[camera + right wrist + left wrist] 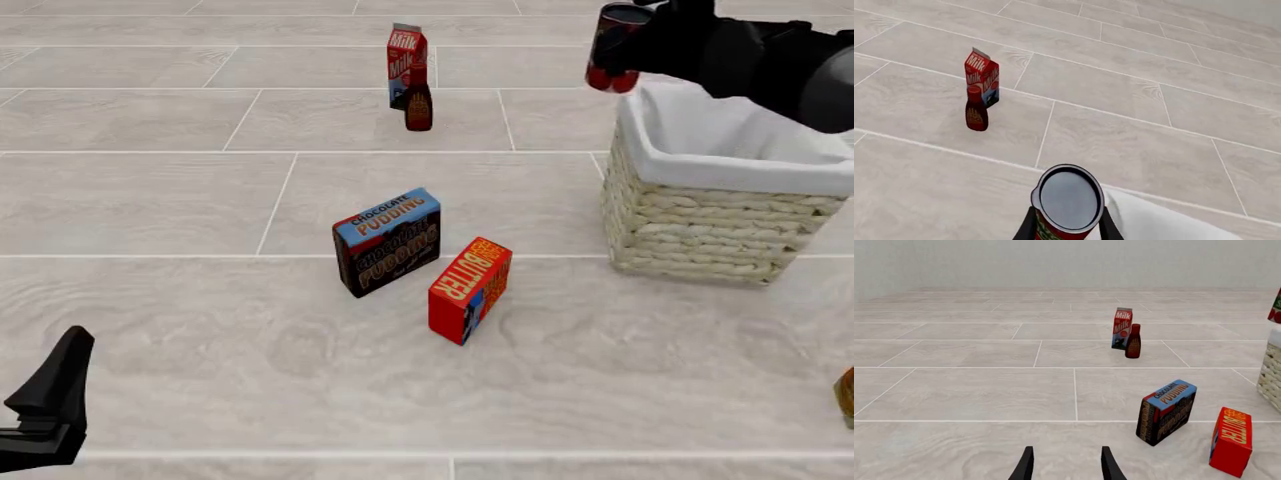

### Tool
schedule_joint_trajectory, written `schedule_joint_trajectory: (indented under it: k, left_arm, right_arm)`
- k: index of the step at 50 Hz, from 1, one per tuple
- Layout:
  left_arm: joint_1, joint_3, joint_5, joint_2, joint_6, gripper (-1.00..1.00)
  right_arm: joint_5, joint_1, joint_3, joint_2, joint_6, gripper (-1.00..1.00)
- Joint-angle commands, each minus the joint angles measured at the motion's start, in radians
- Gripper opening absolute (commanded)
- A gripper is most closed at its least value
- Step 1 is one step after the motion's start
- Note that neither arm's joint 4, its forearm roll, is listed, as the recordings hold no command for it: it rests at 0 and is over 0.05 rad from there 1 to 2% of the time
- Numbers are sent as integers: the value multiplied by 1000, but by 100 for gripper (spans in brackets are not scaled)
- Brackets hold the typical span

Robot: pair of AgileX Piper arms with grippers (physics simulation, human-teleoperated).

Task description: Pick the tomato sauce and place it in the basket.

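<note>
Your right gripper point(1066, 226) grips the tomato sauce point(615, 47), held above the far-left corner of the basket point(707, 215). Your left gripper point(1066, 465) stands open, well apart from the basket.

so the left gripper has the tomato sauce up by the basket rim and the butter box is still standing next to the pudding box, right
Not quite: the right gripper holds the tomato sauce, as the right wrist view shows; the left gripper is open with nothing between its fingers. The rest stands: can by the basket rim, butter box beside the pudding box.
</note>
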Motion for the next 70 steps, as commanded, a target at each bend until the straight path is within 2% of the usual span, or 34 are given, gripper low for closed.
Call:
schedule_joint_trajectory:
  k: [1,36,70]
  left_arm:
    - [0,0,0,0,0,100]
    - [0,0,0,0,0,100]
    - [0,0,0,0,0,100]
  right_arm:
    - [-8,-43,14,-21,8,-100]
    - [-66,-164,114,-50,6,-100]
    - [-141,-250,211,-45,43,-100]
